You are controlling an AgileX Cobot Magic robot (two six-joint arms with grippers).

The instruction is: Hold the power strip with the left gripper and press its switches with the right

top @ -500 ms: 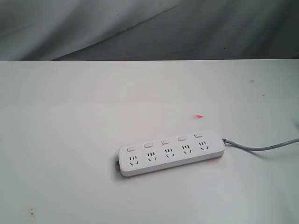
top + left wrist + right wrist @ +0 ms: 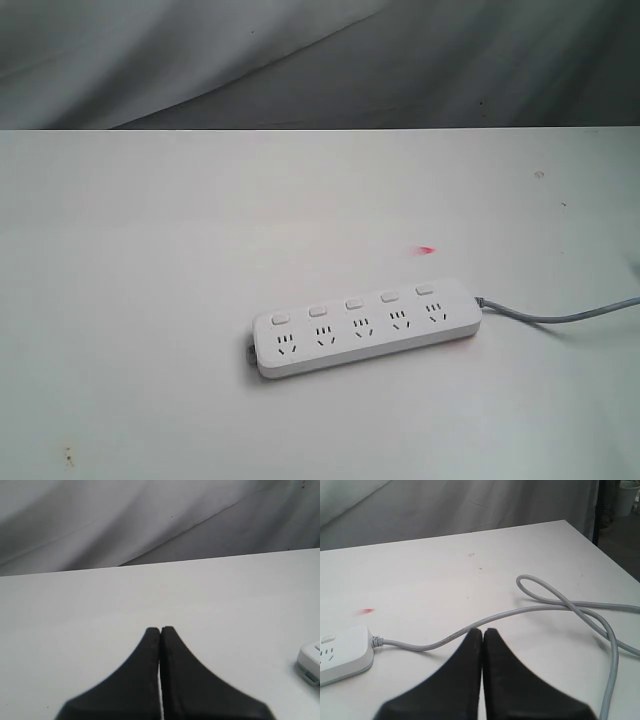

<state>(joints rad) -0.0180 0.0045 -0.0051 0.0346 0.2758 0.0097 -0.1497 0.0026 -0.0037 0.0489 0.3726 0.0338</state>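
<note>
White power strip (image 2: pixel 365 327) lay flat on table (image 2: pixel 150 300), right of centre in exterior view, slightly slanted; five switches (image 2: pixel 353 304) in row along its far edge, one above each socket; grey cable (image 2: pixel 560 317) ran off its right end; small red mark (image 2: pixel 427 251) on table just beyond strip; left gripper (image 2: pixel 160 630) closed tight, empty, over bare table, well apart from strip's end; right gripper (image 2: pixel 483 631) likewise closed and empty, near cable, contact unclear.

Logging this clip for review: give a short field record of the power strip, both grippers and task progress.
power strip: flat on white table, sockets up, untouched
switches: five in a row, none being pressed
cable: grey, looped on table
left gripper: shut, empty, clear of strip
right gripper: shut, empty, near cable
task progress: holding not begun
</note>
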